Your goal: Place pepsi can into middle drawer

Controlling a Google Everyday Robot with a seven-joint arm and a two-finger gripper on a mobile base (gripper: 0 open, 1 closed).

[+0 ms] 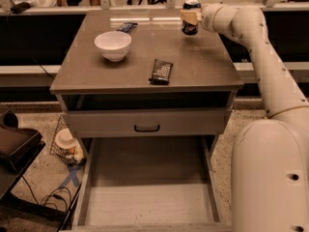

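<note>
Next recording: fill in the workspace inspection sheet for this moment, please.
Surface: cabinet top, grey-brown, no spills seen.
Job's things: pepsi can held upright just above the far right of the top; middle drawer pulled out, low in front.
Clutter: white bowl, dark snack bar and blue packet on the top.
Grippers: tool closed round the pepsi can.
Cables: black cables on the floor, left.
Surroundings: wire basket on the floor beside the cabinet; closed drawer front above the open drawer.
</note>
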